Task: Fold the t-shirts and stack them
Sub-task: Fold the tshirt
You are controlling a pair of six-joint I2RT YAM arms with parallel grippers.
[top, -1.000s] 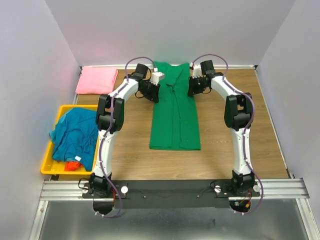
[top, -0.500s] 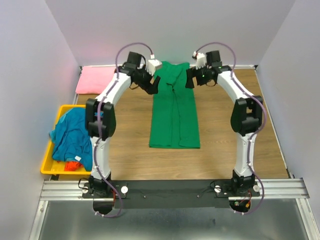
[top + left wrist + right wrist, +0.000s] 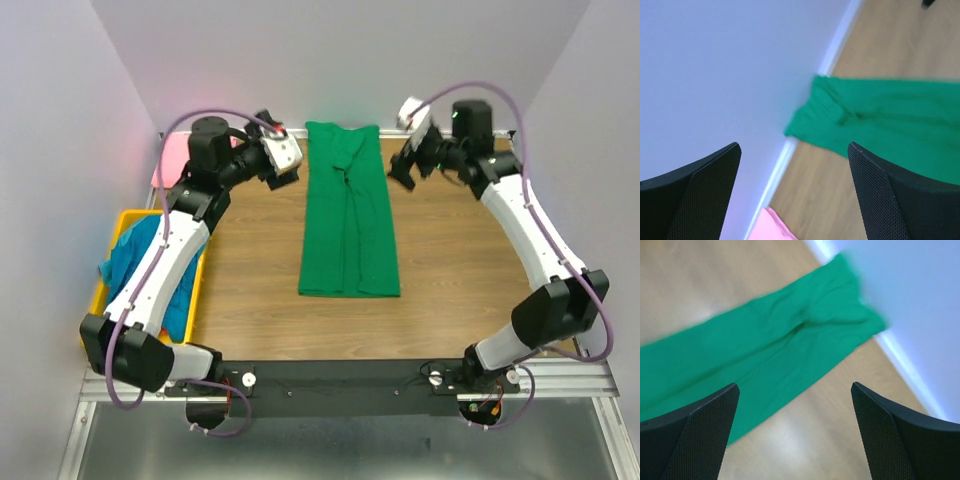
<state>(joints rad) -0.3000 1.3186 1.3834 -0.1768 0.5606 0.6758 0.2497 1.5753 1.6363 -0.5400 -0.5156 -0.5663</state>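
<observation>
A bright green t-shirt [image 3: 349, 215], folded lengthwise into a narrow strip, lies flat mid-table with its top at the back wall. It also shows in the left wrist view as the green t-shirt [image 3: 890, 125] and in the right wrist view as the green t-shirt [image 3: 765, 360]. My left gripper [image 3: 283, 175] hovers open to the left of its top end, nothing between the jaws [image 3: 795, 195]. Right of that end my right gripper [image 3: 402, 172] hangs open and empty [image 3: 795, 435]. The pink t-shirt [image 3: 166, 165] lies folded back left, its corner [image 3: 770, 227] visible. A teal-blue t-shirt [image 3: 125, 258] is crumpled in the bin.
A yellow plastic bin [image 3: 96, 300] stands at the table's left edge, partly hidden by my left arm. White walls close in the back and both sides. The arms' mounting rail [image 3: 340, 378] runs along the near edge.
Both grippers have opened, let go of the green shirt's top end, and risen away from it, left arm swinging left and right arm swinging right. The shirt lies still.
</observation>
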